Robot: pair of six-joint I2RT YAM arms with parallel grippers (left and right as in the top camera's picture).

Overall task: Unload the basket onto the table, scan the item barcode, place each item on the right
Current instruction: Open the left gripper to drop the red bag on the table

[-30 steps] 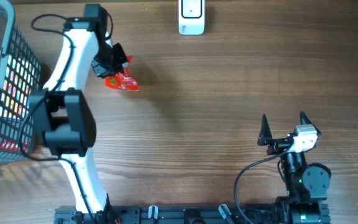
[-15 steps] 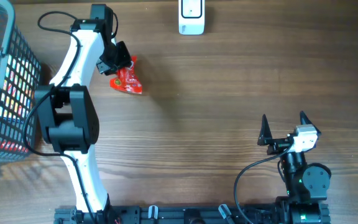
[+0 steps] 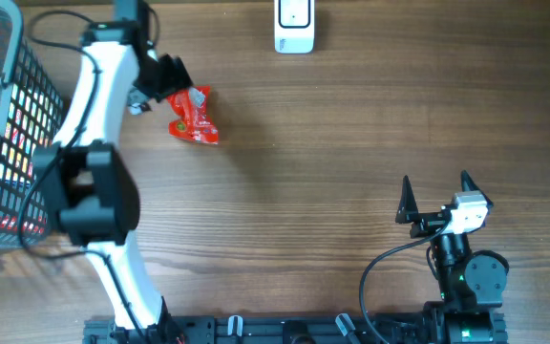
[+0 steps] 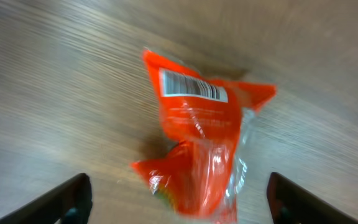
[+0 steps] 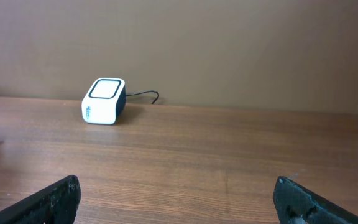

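Red packet (image 3: pixel 192 117): lies loose on bench (image 3: pixel 351 172), barcode (image 4: pixel 193 87) up, just ahead of spread left fingers (image 4: pixel 67 199), long axis running away from them. Right fingers (image 5: pixel 58 199): spread, empty, well apart. Left arm (image 3: pixel 94 105) nearer.

Glossy plastic packet (image 4: pixel 197 130) (crinkled), wood-grain table (image 3: pixel 351 143)

The overhead camera looks straight down on the wooden table (image 3: pixel 351 143). It takes in both arms, a basket (image 3: pixel 8 115) at the left edge and a scanner (image 3: pixel 294 27) at the top edge. The left wrist camera faces down, close above a red packet (image 4: pixel 201 137), and its picture is blurred. That packet lies in the upper left of the overhead view. The right wrist camera sits low and looks level across the table. It shares the scanner, which shows small and far at its upper left.
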